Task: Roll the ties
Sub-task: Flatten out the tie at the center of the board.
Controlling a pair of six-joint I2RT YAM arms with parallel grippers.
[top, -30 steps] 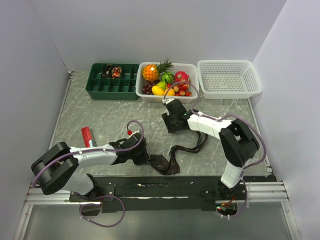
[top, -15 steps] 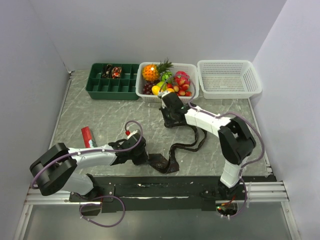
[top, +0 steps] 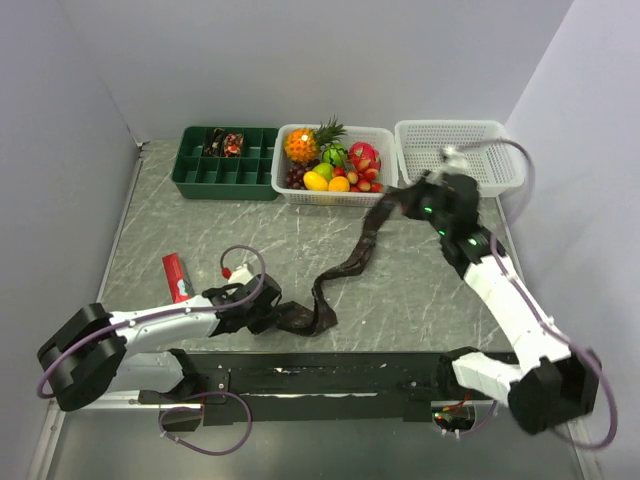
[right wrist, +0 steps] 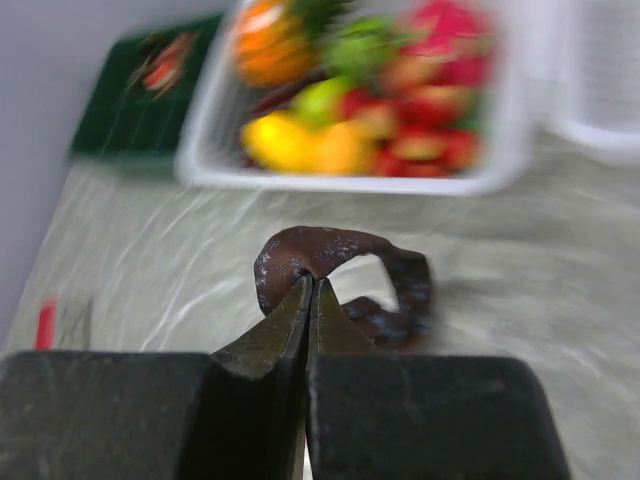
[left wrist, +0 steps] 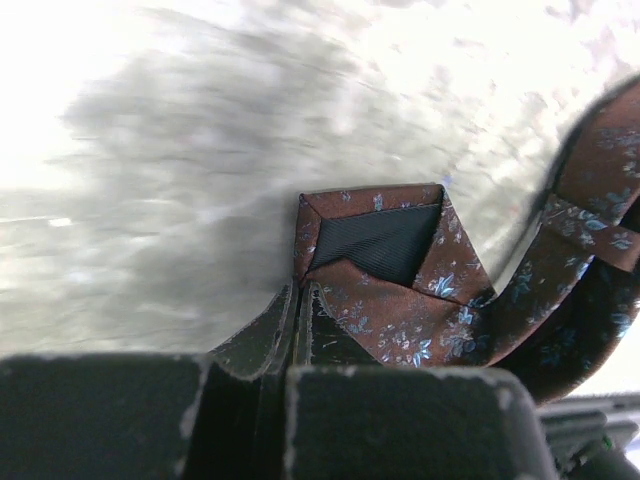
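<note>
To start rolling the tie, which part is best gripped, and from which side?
Best seems the wide pointed end of the tie, lying on the table; come low from the left, along its length, as the left hand does. The right hand holds the other end up.

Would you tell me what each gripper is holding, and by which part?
Both hold the tie: left gripper its wide pointed end, right gripper a fold near the other end.

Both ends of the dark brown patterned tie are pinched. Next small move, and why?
Probably ease the right gripper away from the left gripper to straighten the dark brown patterned tie: it kinks and doubles over near the left one.
</note>
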